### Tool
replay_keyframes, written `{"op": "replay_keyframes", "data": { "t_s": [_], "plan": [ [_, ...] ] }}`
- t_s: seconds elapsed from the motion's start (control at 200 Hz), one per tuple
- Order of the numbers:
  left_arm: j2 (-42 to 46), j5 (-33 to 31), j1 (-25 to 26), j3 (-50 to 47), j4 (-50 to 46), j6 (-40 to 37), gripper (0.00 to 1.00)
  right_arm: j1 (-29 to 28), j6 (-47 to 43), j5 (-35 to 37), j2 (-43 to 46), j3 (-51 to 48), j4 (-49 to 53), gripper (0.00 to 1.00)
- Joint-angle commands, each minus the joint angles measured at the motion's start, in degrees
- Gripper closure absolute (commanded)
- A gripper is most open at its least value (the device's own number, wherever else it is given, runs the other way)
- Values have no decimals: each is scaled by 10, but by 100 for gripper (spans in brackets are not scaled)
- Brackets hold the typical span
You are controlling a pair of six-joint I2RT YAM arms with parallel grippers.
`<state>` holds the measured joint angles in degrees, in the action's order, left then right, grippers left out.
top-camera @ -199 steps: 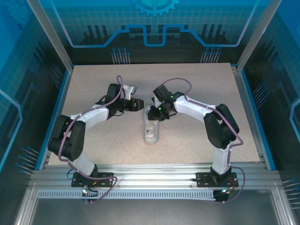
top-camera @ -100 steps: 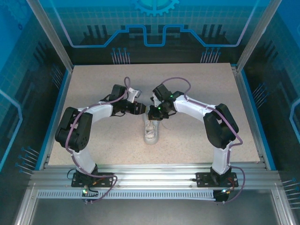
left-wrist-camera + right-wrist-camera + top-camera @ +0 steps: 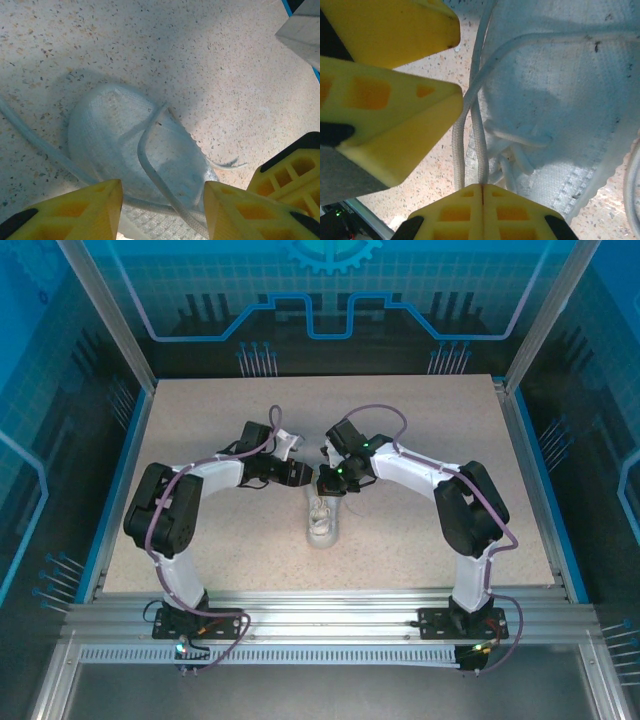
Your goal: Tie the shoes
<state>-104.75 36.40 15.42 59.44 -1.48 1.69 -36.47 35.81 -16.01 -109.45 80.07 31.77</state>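
The white shoe (image 3: 322, 522) lies mid-table, lengthwise to the arms, and both grippers meet over its far end. My right gripper (image 3: 323, 481) (image 3: 482, 192) is shut on a white lace (image 3: 481, 125) that rises from the knot on the shoe (image 3: 560, 85). My left gripper (image 3: 303, 475) (image 3: 162, 210) is open just to the left of it. Its yellow fingers (image 3: 75, 212) straddle the shoe (image 3: 110, 130), and a lace strand (image 3: 150, 170) runs between them untouched. In the right wrist view the left gripper's fingers (image 3: 390, 120) sit right beside the held lace.
The speckled table (image 3: 430, 430) is bare around the shoe. Blue rails and clear enclosure walls (image 3: 545, 470) border it. The right gripper's finger (image 3: 295, 170) crowds the left wrist view's right side. A loose lace end (image 3: 227, 164) trails on the table.
My left gripper has moved down, close beside the right gripper, and its elbow has swung inward. The right arm has held its place over the shoe.
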Motion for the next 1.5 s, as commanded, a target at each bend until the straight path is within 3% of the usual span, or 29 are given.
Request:
{"op": "replay_keyframes", "data": {
  "t_s": [0.0, 0.81, 1.256, 1.496],
  "plan": [
    [-12, 19, -1, 10, -15, -15, 52, -7, 2, 17, 30, -17, -14, 100],
    [-3, 56, 16, -41, 72, -62, 49, -2, 8, 44, 56, -49, -45, 100],
    [31, -8, 35, -86, 111, -114, 48, 6, 6, 36, 64, -58, -63, 100],
    [38, -70, 68, -93, 120, -144, 52, 9, 1, 29, 82, -76, -88, 100]
  ]
}}
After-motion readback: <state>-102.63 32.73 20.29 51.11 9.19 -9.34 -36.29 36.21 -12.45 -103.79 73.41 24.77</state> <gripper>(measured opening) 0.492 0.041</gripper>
